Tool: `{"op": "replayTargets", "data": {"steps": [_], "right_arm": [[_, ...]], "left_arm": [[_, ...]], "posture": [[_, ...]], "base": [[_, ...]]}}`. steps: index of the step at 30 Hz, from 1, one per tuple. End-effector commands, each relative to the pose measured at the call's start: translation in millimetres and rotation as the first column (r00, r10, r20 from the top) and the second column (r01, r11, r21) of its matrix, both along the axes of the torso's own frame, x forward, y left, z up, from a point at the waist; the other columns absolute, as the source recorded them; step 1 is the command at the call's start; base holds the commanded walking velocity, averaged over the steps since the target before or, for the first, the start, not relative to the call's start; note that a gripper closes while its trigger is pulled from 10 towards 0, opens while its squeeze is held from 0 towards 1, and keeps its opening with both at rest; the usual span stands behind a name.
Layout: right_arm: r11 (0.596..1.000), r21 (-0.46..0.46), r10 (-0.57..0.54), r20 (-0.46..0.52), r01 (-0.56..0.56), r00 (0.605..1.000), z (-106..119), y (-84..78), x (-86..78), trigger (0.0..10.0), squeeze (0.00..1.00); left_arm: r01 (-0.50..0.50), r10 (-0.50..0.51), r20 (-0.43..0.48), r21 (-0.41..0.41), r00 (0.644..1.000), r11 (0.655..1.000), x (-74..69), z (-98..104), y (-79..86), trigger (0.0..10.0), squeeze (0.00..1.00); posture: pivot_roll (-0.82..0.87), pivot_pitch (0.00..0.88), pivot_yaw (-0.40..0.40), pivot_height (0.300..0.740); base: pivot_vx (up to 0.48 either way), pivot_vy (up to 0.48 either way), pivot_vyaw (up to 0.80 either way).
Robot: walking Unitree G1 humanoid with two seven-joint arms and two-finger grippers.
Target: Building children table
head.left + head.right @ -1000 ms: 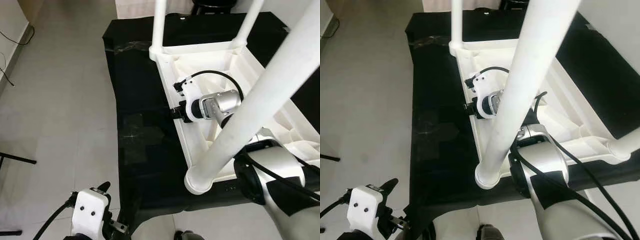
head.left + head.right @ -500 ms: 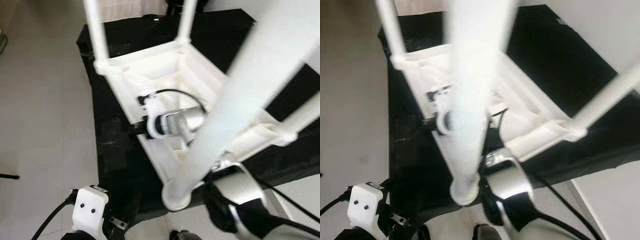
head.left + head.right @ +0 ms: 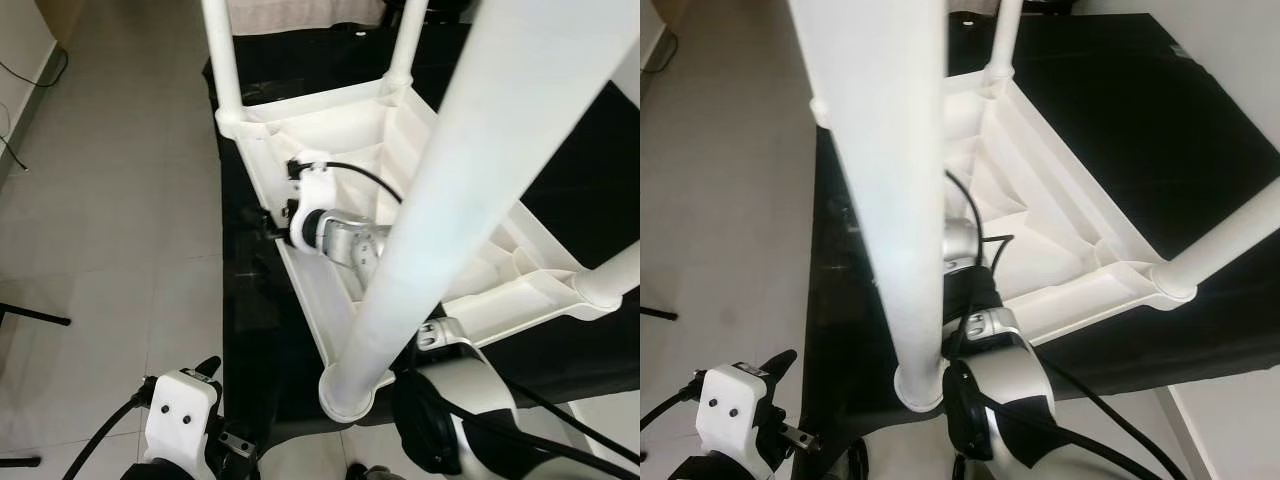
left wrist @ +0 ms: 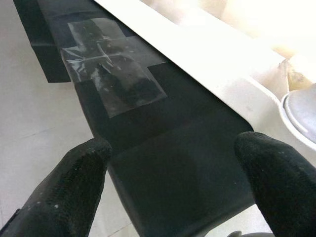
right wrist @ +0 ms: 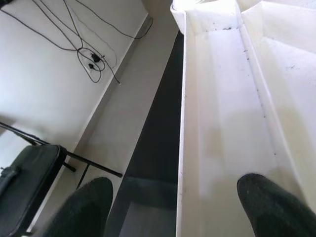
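step: repositioning upturned white table [image 3: 340, 130] | right gripper [image 3: 272, 222] straddles its side rail [image 5: 197, 123], fingers spread | left gripper [image 4: 173, 163] spread, idle just off that rail | next: likely leave rail and move to table's right side

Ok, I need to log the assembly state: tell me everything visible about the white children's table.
The white table looks like moulded plastic. It lies upside down on a black cloth, ribbed underside up, with four round legs standing up from its corners. The right gripper straddles its side rim, one finger inside the frame and one outside.
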State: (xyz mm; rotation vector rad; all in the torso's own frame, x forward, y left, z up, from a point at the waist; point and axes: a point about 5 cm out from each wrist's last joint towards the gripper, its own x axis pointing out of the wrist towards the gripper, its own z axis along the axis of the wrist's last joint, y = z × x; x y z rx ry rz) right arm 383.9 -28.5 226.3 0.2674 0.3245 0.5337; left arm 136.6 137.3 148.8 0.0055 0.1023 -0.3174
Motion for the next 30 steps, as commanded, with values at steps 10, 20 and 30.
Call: {"op": "replayTargets", "data": {"steps": [10,20,30], "right_arm": [[0.984,0.085,-0.171,0.245,0.155,0.954,21.6,-88.5,13.0,10.0,0.0],[0.972,0.119,-0.232,0.353,0.202,0.907,2.4,-143.6,-6.8,10.0,0.0],[0.954,-0.027,-0.27,0.359,0.299,0.894,-38.5,-162.6,-29.9,10.0,0.0]], "left_arm": [[-0.025,0.025,-0.002,0.023,1.0,0.999,11.2,-4.3,9.1,10.0,0.0],[-0.122,0.119,0.044,0.083,0.992,0.989,25.7,-3.1,22.5,10.0,0.0],[-0.419,0.419,0.03,0.12,0.907,0.9,25.7,-13.7,50.6,10.0,0.0]], "posture": [[0.08,0.173,-0.054,0.74],[0.07,0.137,-0.045,0.74],[0.05,0.122,-0.053,0.74]], "base": [[0.0,0.0,0.0],[0.0,0.0,0.0],[0.0,0.0,0.0]]}}
